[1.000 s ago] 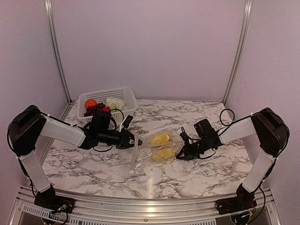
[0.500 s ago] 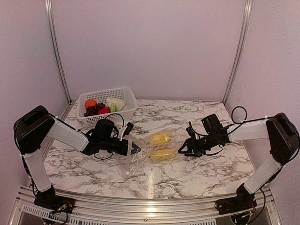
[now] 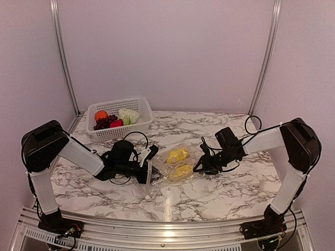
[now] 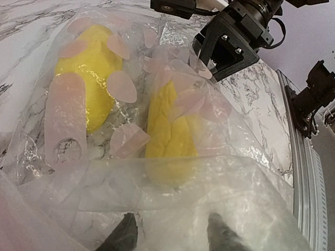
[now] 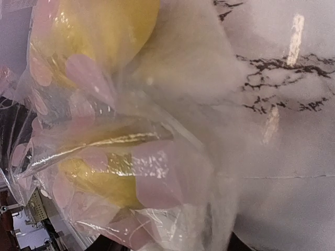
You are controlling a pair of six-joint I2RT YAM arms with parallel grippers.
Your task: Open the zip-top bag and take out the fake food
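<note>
The clear zip-top bag (image 3: 168, 168) lies on the marble table between my arms and holds two yellow pieces of fake food (image 3: 178, 155) (image 3: 181, 171). My left gripper (image 3: 149, 170) is at the bag's left mouth. In the left wrist view its two fingertips (image 4: 123, 238) stand apart under the clear film (image 4: 172, 188), with the yellow pieces (image 4: 91, 68) (image 4: 170, 130) just ahead. My right gripper (image 3: 201, 166) is against the bag's right end. In the right wrist view, plastic (image 5: 172, 172) and yellow food (image 5: 99, 26) fill the left part, and its fingertips show at the bottom edge.
A white mesh basket (image 3: 137, 101) stands at the back left with an orange piece (image 3: 101, 114), dark grapes (image 3: 104, 122), a red piece (image 3: 116, 123) and a cauliflower (image 3: 129, 115). The table's near edge is a metal rail (image 3: 167, 230).
My left gripper has lowered the lifted bag mouth to the table. My right gripper drew back, then returned to the bag's right end.
</note>
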